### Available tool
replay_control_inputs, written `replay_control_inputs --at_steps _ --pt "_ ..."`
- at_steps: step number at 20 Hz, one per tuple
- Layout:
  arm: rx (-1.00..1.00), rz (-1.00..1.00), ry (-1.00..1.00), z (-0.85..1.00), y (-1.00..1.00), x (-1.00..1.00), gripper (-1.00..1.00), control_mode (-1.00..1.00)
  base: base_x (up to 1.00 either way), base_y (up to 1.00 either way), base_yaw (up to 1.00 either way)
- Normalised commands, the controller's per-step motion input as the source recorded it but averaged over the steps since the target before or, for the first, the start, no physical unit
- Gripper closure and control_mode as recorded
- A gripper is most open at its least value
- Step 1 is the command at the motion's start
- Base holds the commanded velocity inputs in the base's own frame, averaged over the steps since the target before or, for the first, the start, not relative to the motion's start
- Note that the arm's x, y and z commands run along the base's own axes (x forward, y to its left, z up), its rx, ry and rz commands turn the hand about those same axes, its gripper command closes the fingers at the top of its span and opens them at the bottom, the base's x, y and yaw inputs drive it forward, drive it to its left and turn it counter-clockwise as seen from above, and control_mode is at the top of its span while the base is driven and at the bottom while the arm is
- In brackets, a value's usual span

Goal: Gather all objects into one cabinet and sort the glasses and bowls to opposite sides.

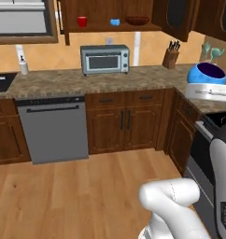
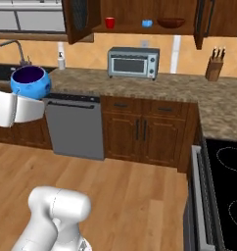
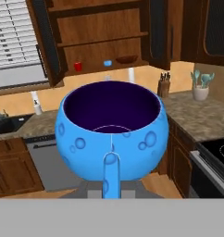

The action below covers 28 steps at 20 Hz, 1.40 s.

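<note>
On the dark wooden wall cabinet's [image 1: 110, 29] shelf, left to right: red cylindrical mug [image 1: 82, 21], small squat blue cup [image 1: 115, 22], wide dark brown bowl [image 1: 137, 20]. Further right, the gripper [image 1: 204, 89] is clamped shut on a second round blue cup [image 1: 207, 73] (dark inside, handle toward the hand), held high above the floor.

No readable text, label or number shows on anything.

Kitchen corner in warm wood tones

A toaster oven [image 1: 105, 59] and knife block [image 1: 171, 55] sit on the speckled counter [image 1: 87, 79], above a grey dishwasher [image 1: 52, 133] and plank floor [image 1: 77, 196].
</note>
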Motion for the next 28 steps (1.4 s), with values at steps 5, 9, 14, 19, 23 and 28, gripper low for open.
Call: replay_control_inputs --at_steps 5,9,14,19,23,28 --pt "0.0 0.0 0.0 0.0 0.0 0.0 1.0 1.0 0.85 -0.19 0.0" --pt "0.0 0.0 0.0 0.0 0.0 0.0 1.0 1.0 0.44 -0.02 -0.04" --pt "0.0 0.0 0.0 0.0 0.0 0.0 1.0 1.0 0.78 -0.03 -0.03" --pt "0.0 0.0 0.0 0.0 0.0 0.0 1.0 1.0 0.93 0.0 -0.03" --pt "0.0 0.0 0.0 0.0 0.0 0.0 1.0 1.0 0.82 0.0 -0.02" --pt "0.0 0.0 0.0 0.0 0.0 0.0 1.0 1.0 0.86 0.02 -0.05"
